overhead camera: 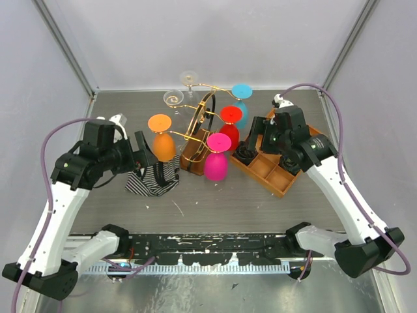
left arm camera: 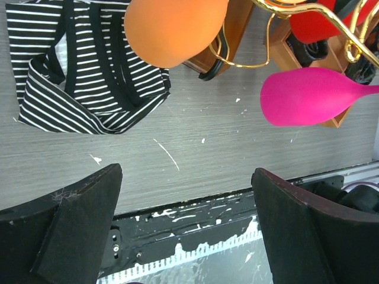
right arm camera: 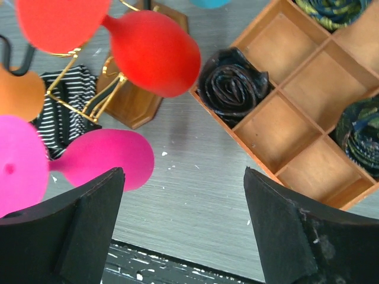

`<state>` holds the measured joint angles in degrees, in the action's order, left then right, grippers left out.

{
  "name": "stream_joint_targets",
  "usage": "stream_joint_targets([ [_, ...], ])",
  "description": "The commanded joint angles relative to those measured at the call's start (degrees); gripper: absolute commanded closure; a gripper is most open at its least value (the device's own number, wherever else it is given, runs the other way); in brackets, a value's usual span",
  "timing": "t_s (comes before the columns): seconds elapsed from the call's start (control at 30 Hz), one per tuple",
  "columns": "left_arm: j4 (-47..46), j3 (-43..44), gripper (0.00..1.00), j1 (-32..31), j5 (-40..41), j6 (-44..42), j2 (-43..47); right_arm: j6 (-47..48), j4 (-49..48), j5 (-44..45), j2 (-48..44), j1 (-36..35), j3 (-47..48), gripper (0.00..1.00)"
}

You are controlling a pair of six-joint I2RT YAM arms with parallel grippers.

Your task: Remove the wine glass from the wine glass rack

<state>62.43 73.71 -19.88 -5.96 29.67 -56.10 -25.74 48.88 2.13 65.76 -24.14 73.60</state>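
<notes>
**Item: wine glass rack** (overhead camera: 193,154). It stands mid-desk (overhead camera: 215,215), between a striped cloth (overhead camera: 155,177) on the left and a tray (overhead camera: 267,168) on the right. It has gold scrolled wire arms, a dark arched hoop and a brown wooden base.

**Load:** all glasses hang foot up and bowl down, with the stem slotted in a wire arm. The foot likely carries the weight, so a glass probably has to slide out along its arm, not lift straight up.
- Orange glass (overhead camera: 163,145): left arm of the rack, bowl just above the cloth's edge. Matt and opaque.
- Pink glass (overhead camera: 216,166): nearest the arms, bowl low in front of the base. Matt and opaque.
- Red glass (overhead camera: 229,134): right side, close to the tray corner.
- Blue glass (overhead camera: 242,91): far right, bowl partly hidden.
- Two clear glasses (overhead camera: 174,98): far side, thin and hard to make out.

**Left jaws:** spread wide and empty. They sit just beside the orange bowl, which lies ahead of the gap in the wrist view. This looks like a line-up on that glass, which is not yet enclosed.

**Right jaws:** fairly wide and empty, above the tray's near-left corner. The red and pink bowls are ahead of them, apart from both.

**Tray contents:** dark rolled items in some compartments.

**Status:** no glass is off the rack.
</notes>
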Motion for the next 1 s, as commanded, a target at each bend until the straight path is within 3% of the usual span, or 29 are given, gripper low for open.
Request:
stream_joint_targets([
  [0.0,-2.5,-0.6,0.02,-0.2,-1.4,1.7,3.5,3.0,-3.6,0.1,-2.5,-1.8,3.6,0.09],
  [0.1,-2.0,-0.6,0.02,-0.2,-1.2,2.4,4.5,1.1,2.4,13.5,0.9,-2.2,5.2,0.0],
  [0.2,0.0,-0.9,0.02,-0.2,-0.1,3.3,5.5,-0.1,3.5,18.5,2.6,1.6,1.8,0.0],
  [0.27,1.2,-1.8,0.02,-0.2,0.3,3.7,6.7,-0.1,3.6,17.8,3.6,8.7,-0.2,0.0],
  [0.33,2.3,-2.5,0.02,-0.2,1.4,4.0,7.9,0.8,0.6,9.1,5.1,14.4,-2.4,0.0],
  [0.4,2.9,-2.9,0.02,-0.2,2.6,4.2,8.9,1.4,-1.2,4.9,8.5,15.8,-3.3,0.0],
  [0.97,5.1,-7.0,0.02,-0.2,2.7,5.9,13.2,3.8,0.4,21.9,36.0,19.3,4.5,0.0],
])
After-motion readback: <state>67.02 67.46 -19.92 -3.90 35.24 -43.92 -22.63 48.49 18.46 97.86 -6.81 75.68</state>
